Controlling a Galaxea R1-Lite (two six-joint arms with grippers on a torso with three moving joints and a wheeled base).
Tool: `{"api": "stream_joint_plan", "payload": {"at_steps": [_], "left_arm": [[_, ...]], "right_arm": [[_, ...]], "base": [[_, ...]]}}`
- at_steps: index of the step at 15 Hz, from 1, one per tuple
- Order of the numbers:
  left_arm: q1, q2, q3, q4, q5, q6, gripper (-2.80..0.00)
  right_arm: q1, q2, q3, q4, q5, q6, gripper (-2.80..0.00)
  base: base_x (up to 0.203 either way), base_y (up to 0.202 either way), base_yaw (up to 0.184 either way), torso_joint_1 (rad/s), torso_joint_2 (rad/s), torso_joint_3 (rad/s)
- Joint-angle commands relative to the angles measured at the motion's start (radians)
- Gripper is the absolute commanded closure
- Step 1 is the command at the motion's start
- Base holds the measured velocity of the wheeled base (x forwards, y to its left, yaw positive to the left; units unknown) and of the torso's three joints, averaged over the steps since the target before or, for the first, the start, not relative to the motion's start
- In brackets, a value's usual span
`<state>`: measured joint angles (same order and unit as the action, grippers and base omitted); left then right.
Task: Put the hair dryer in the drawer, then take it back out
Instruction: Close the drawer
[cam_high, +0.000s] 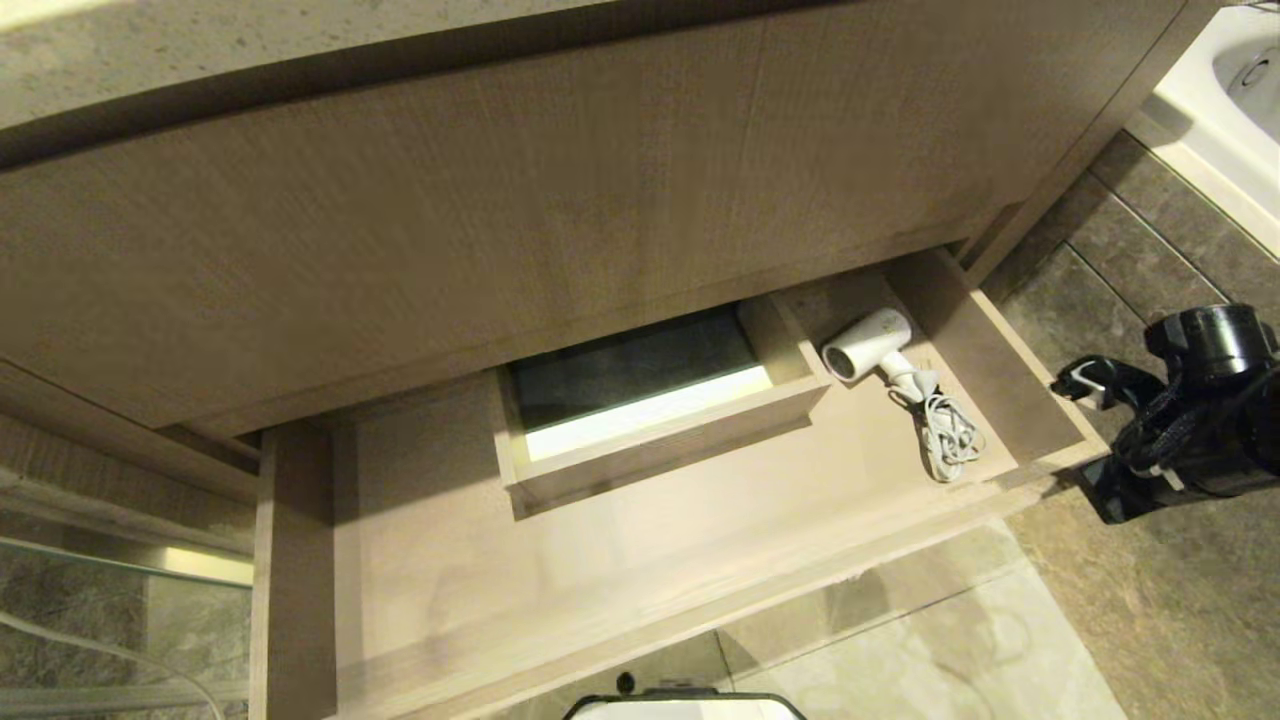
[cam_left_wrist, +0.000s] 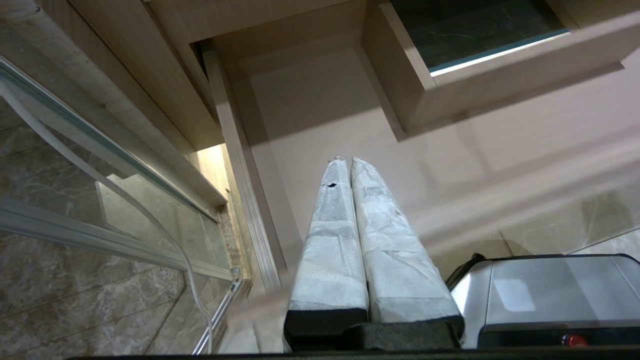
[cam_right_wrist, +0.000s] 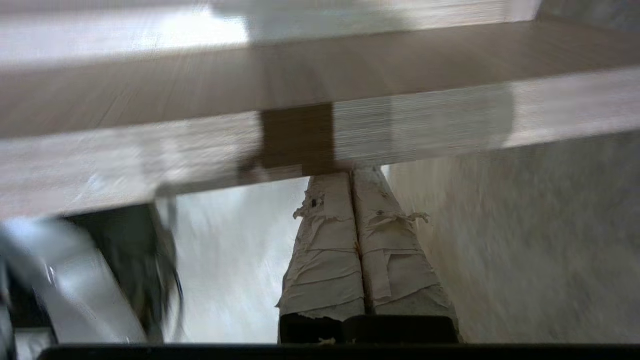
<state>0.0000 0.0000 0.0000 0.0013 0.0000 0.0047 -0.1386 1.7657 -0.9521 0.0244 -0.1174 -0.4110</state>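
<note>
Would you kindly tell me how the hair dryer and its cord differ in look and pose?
The hair dryer is a smooth, fat white barrel lying on its side; the cord is a thin, loosely bundled tangle. The hair dryer lies nearer the cabinet, the cord nearer the drawer's front. Both are white and rest inside the drawer.

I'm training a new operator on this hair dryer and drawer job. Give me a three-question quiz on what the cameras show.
1. True or false: the hair dryer lies inside the open drawer.
2. The dryer's bundled cord lies: A) on the floor, B) in the drawer beside the dryer, C) in the boxed cut-out.
3. Fill in: the right gripper has its fingers ____ and holds nothing.

Key: 1 true; 2 B; 3 shut.
</note>
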Motion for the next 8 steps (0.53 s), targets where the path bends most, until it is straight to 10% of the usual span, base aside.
{"api": "stream_joint_plan", "payload": {"at_steps": [1, 8], "left_arm": [[0.0, 0.0, 0.0, 0.0, 0.0, 0.0, 0.0], [0.0, 0.0, 0.0, 0.0, 0.0, 0.0, 0.0]], "right_arm": [[0.031, 0.05, -0.051, -0.095, 0.009, 0.1, 0.0], [0.12, 0.263, -0.355, -0.323, -0.022, 0.349, 0.0]], "base": [[0.0, 0.0, 0.0, 0.0, 0.0, 0.0], [0.0, 0.0, 0.0, 0.0, 0.0, 0.0]]}}
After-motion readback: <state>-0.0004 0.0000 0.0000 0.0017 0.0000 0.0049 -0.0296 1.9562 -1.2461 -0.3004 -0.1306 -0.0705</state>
